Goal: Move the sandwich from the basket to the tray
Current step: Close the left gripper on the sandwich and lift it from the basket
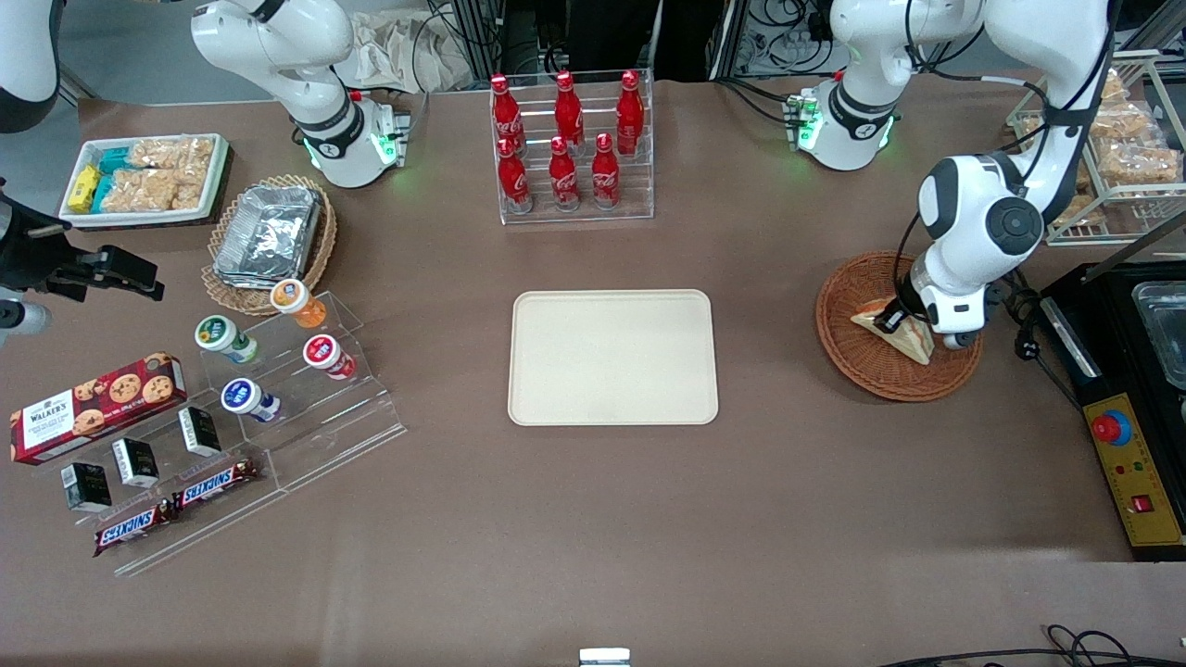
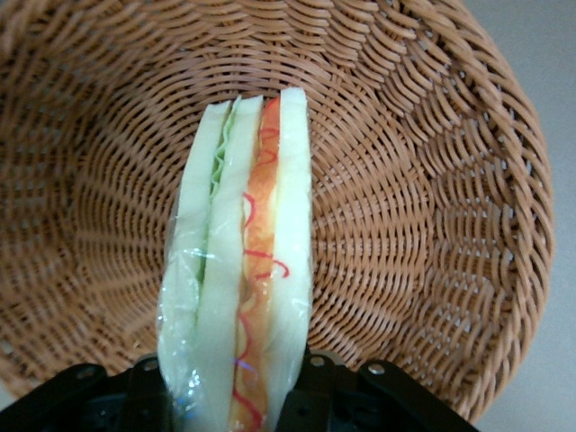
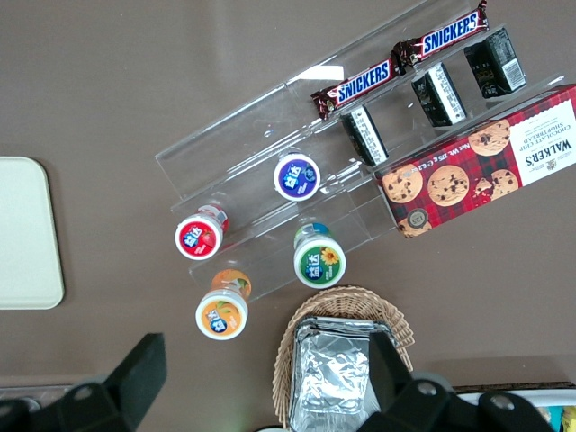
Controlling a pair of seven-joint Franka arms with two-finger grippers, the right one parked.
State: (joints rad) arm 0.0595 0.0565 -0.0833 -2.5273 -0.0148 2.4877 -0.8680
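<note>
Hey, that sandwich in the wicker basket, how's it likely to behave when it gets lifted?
The sandwich looks soft: its bread layers may squash under the tool closed around it. Its clear wrap looks glossy, so it might slip. It seems light and should lift clear of the basket easily.

The working arm's white wrist is covering part of the sandwich and basket, hiding part of the gripper; the wrist picture's edge is cropping its fingers.

The frame is filled by a table covered in matte brown. Grey floor is seen at the upper left, and tangled black cables along the top edge. Everything is evenly lit.
</note>
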